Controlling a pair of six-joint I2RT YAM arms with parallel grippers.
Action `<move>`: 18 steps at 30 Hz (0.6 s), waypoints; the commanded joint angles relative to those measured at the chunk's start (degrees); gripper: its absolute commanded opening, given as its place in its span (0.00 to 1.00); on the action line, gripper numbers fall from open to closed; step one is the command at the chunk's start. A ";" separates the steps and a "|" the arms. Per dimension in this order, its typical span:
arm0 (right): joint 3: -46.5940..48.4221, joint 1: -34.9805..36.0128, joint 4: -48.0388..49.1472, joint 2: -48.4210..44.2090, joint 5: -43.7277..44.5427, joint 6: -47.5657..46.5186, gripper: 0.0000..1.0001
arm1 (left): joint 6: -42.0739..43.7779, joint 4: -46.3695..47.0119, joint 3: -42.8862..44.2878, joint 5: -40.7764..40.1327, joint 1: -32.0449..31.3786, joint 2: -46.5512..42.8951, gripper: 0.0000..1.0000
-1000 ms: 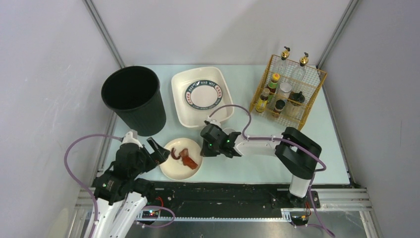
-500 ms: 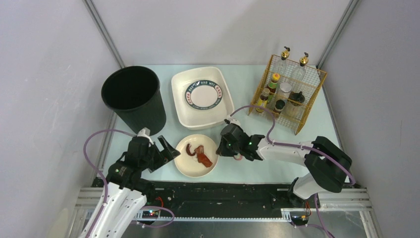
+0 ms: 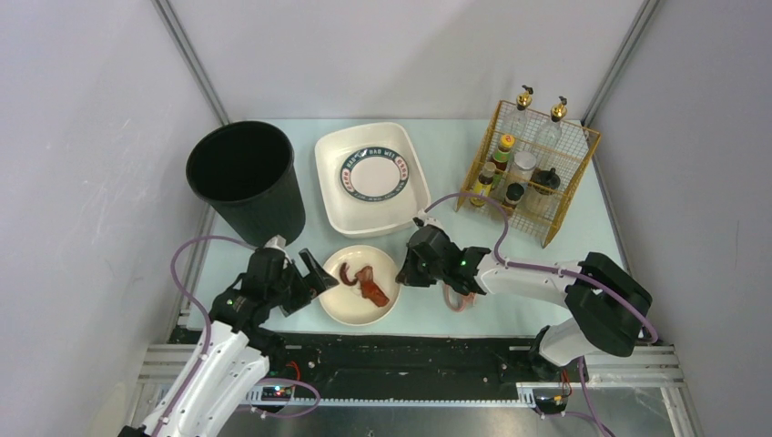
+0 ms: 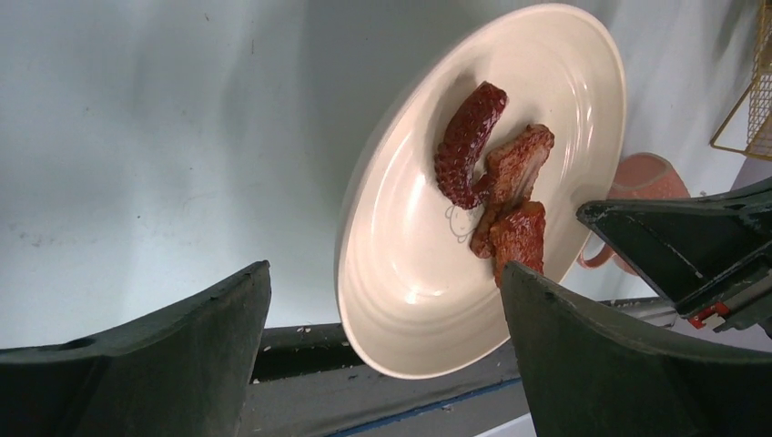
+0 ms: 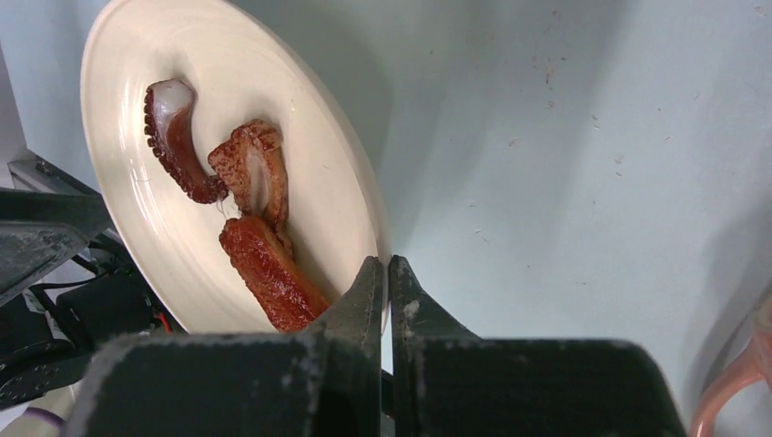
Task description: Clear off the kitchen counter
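**A:** Where are the arms at here?

**B:** Left gripper (image 3: 308, 284) is spread as wide as it goes with nothing in it, facing the left rim of the round cream ceramic plate (image 3: 360, 311). Right gripper (image 5: 384, 271) is pinched fully closed, tips right at the plate's right rim. Can't tell if it actually has the rim.

**A:** And the counter?

**B:** The flat, pale mint-green kitchen counter (image 3: 446, 146) runs under everything. The plate sits by its near edge, carrying a dark red octopus tentacle (image 4: 469, 146) and two red-brown meat chunks (image 4: 517, 159). Pink cup (image 4: 642, 177) just right of it, tall black round bin (image 3: 241, 182) far left, white rectangular tub (image 3: 332, 196) behind the plate.
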 commanded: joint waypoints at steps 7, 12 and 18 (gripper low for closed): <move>0.13 -1.13 3.78 -6.30 -4.47 0.90 0.00 | -2.58 6.05 -2.04 1.39 -0.59 1.81 0.94; 0.14 -1.87 2.68 -9.34 -5.79 0.47 0.00 | -3.44 7.71 -3.51 1.89 -0.59 1.90 0.85; 0.14 -1.94 0.84 -11.80 -5.21 -0.16 0.00 | -4.20 9.26 -3.45 2.69 -0.56 1.35 0.61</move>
